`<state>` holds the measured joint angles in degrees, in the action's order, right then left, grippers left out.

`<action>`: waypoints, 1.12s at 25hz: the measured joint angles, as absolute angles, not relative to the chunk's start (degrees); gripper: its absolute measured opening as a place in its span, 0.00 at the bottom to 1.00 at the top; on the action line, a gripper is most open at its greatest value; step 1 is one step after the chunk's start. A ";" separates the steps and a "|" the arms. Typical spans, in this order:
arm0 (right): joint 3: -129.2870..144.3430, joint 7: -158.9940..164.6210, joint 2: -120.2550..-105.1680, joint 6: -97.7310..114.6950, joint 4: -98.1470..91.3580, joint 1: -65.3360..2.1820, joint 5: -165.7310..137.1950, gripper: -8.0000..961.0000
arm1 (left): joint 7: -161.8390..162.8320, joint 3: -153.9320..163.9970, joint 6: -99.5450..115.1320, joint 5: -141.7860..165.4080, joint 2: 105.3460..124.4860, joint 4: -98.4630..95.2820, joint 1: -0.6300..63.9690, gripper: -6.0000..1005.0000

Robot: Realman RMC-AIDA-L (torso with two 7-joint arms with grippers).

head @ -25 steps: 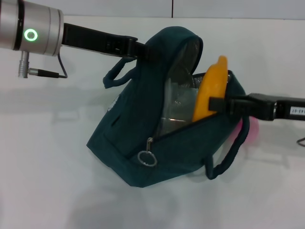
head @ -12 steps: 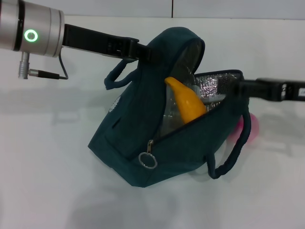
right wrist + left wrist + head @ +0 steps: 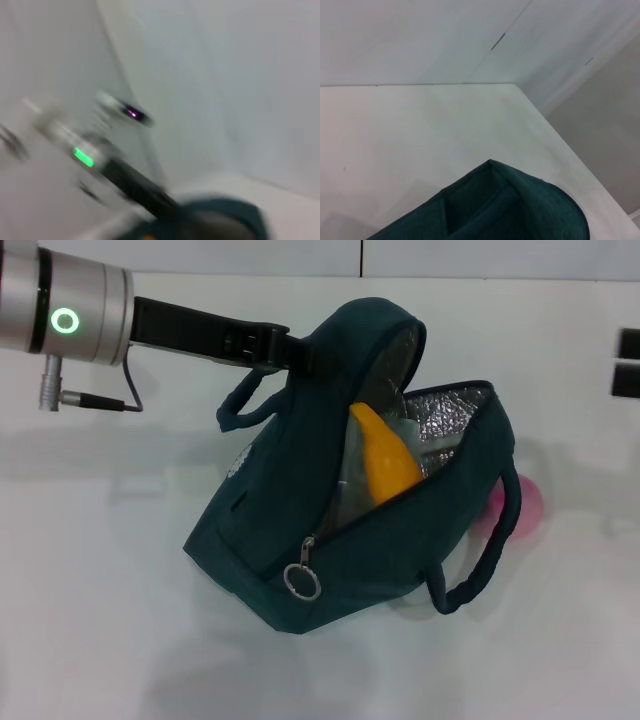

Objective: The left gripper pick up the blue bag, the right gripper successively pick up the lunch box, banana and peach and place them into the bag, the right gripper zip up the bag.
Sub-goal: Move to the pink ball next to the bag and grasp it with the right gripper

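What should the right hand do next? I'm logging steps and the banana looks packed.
Probably reach for the peach, which lies on the table to the right of the blue bag. The banana already sits inside, the left hand holds the bag open, and the right hand is clear.

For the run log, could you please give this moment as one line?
left gripper: holds bag up | banana: in bag | peach: on table right of bag | right gripper: at frame edge

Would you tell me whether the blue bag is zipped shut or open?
Open: the blue bag gapes, showing foil lining and the banana inside.
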<state>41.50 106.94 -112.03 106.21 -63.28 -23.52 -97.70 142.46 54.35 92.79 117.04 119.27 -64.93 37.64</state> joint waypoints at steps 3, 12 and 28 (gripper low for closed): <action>42.63 111.51 -114.71 102.48 -79.34 -19.31 -107.08 0.69 | 142.44 54.34 92.63 117.05 119.27 -64.75 37.63 0.06; 58.15 120.44 -115.29 92.38 -79.34 -21.75 -125.44 0.69 | 142.55 54.31 92.46 117.08 119.27 -64.42 37.98 0.06; 63.62 123.32 -115.44 84.45 -58.77 -35.97 -133.41 0.69 | 142.74 54.25 91.84 117.08 119.12 -64.41 38.24 0.06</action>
